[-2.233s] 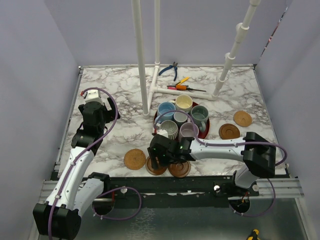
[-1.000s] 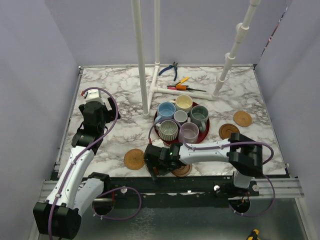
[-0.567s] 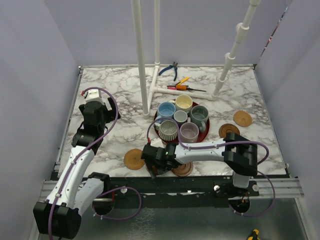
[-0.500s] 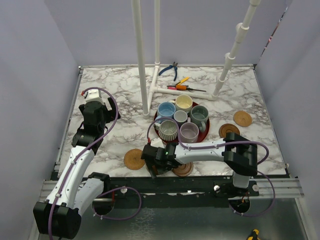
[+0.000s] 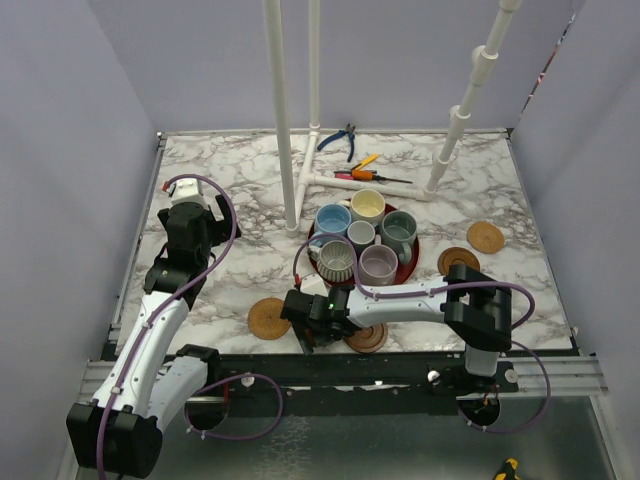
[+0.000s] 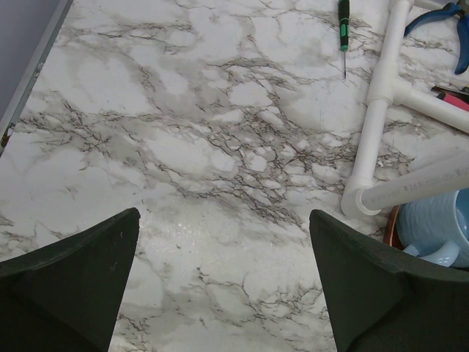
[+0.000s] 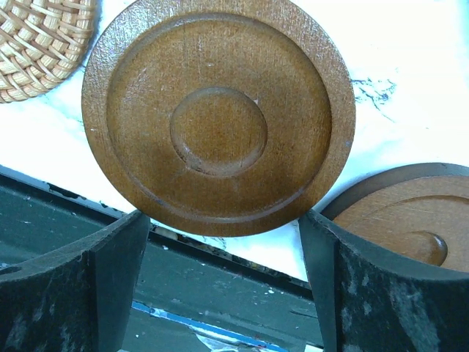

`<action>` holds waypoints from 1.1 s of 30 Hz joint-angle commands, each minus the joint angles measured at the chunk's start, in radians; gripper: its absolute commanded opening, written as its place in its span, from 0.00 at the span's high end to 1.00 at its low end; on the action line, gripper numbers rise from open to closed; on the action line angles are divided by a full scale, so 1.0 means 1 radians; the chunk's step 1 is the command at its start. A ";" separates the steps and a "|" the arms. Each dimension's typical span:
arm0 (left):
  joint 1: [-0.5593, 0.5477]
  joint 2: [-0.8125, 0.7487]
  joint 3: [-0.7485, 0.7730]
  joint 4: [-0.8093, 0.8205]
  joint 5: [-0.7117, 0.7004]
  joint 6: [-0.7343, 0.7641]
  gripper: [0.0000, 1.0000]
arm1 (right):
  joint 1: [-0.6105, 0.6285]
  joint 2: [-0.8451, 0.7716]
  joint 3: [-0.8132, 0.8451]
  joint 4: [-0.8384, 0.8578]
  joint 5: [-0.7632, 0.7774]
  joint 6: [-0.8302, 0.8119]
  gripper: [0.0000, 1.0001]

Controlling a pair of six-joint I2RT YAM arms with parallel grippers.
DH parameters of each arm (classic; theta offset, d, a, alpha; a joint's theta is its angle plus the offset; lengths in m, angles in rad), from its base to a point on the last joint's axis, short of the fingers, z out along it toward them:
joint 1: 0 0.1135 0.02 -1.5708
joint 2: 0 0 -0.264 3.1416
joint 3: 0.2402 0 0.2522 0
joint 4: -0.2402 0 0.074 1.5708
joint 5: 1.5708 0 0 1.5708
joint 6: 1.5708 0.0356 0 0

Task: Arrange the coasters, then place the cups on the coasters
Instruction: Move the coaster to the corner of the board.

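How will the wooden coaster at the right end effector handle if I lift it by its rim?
Probably stiff and light: the wooden coaster looks like one solid turned disc. Its thin, smooth rim may slip in the right end effector. Being round, it could roll if dropped on edge.

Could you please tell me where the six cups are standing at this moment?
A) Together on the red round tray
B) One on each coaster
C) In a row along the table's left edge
A: all six cups stand clustered on the red tray in the middle of the table.
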 commanded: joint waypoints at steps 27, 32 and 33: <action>0.003 -0.004 -0.010 0.011 0.018 -0.001 0.01 | 0.003 0.003 0.020 0.043 0.063 -0.049 0.13; 0.003 -0.004 -0.012 0.011 0.018 -0.001 0.01 | 0.002 -0.078 0.004 0.043 0.037 -0.043 0.09; 0.003 -0.004 -0.011 0.011 0.018 -0.001 0.01 | 0.002 -0.094 0.002 0.039 0.032 -0.042 0.09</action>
